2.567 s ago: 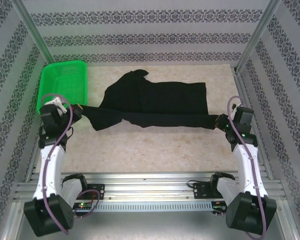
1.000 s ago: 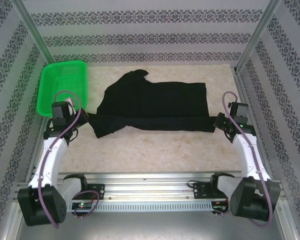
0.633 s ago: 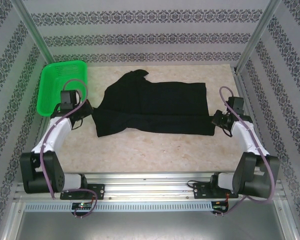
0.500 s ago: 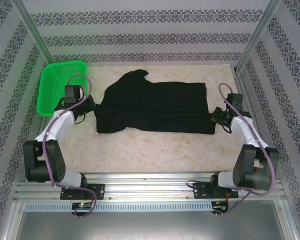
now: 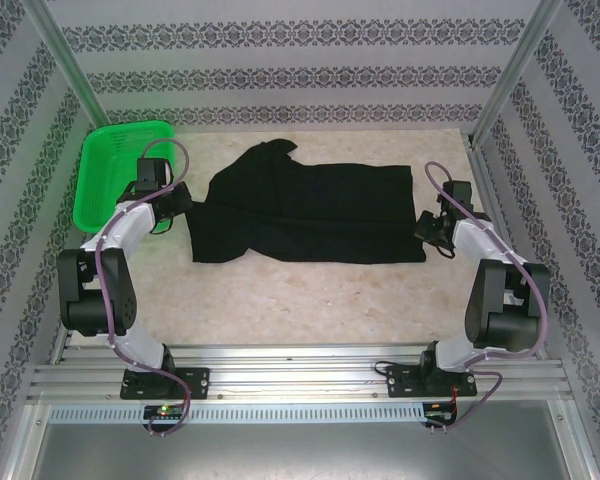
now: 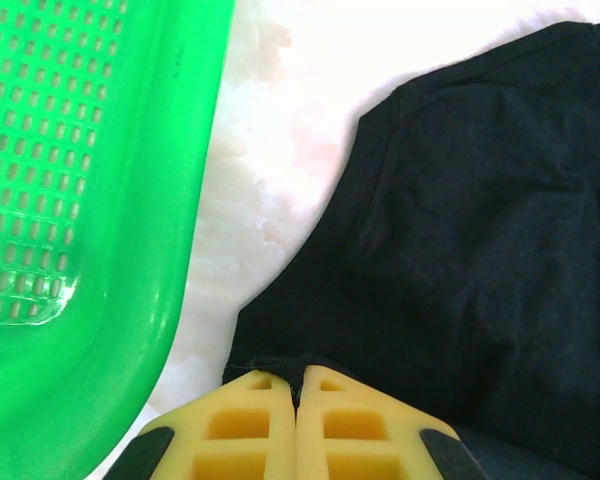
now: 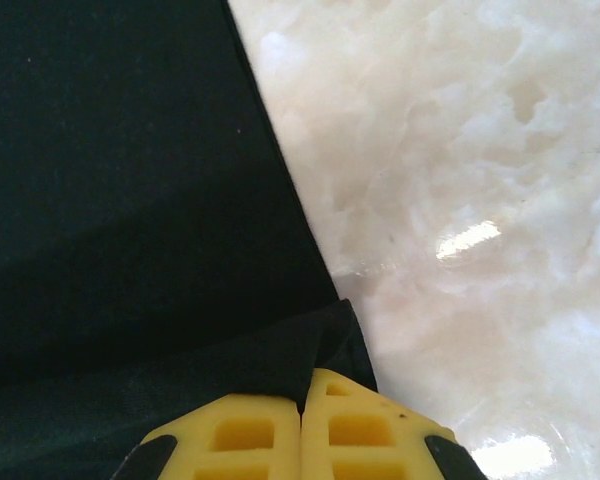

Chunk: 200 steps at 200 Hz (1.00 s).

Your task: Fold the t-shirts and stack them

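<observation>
The pale, marble-look table is holding everything. The black t-shirt is partly lifted across the far middle of it, going from left to right. The green mesh basket is sitting at the far left corner, near the shirt's left end but not touching it. The left gripper is pinching the shirt's left edge — its yellow fingers are pressed together on a bit of black cloth. The right gripper is pinching the shirt's right edge the same way, with its jaws squeezed on a corner of the cloth.
</observation>
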### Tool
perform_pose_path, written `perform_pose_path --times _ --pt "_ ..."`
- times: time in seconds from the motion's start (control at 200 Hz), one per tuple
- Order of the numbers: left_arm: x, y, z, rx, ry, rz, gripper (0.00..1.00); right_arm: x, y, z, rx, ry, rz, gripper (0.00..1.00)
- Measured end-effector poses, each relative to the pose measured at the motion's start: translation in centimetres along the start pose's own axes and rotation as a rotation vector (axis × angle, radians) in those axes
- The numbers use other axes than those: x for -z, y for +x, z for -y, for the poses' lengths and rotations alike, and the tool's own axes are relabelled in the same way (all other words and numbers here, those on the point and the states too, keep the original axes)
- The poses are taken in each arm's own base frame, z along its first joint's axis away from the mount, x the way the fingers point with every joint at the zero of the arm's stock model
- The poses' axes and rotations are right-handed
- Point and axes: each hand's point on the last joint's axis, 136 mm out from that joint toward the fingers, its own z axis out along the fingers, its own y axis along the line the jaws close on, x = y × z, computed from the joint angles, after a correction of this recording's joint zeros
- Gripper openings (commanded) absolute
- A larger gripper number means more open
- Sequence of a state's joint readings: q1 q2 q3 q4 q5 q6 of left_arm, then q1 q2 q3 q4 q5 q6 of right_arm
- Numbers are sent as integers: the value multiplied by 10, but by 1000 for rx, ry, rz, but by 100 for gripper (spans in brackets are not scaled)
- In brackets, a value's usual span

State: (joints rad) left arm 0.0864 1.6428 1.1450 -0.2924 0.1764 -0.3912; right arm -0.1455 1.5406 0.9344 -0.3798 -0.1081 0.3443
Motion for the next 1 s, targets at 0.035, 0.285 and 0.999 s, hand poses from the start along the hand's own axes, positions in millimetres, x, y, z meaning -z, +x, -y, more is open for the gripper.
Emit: perform_pose_path --times 0.035,0.285,0.999 --pt "0 0 -1 0 -2 1 0 -1 -1 -2 4 -2 3 0" --pt "3 -3 -3 2 -6 11 0 0 -9 -4 7 -3 20 0" --pt "-22 -17 5 -4 11 -18 0 -29 -19 -12 7 11 -23 0"
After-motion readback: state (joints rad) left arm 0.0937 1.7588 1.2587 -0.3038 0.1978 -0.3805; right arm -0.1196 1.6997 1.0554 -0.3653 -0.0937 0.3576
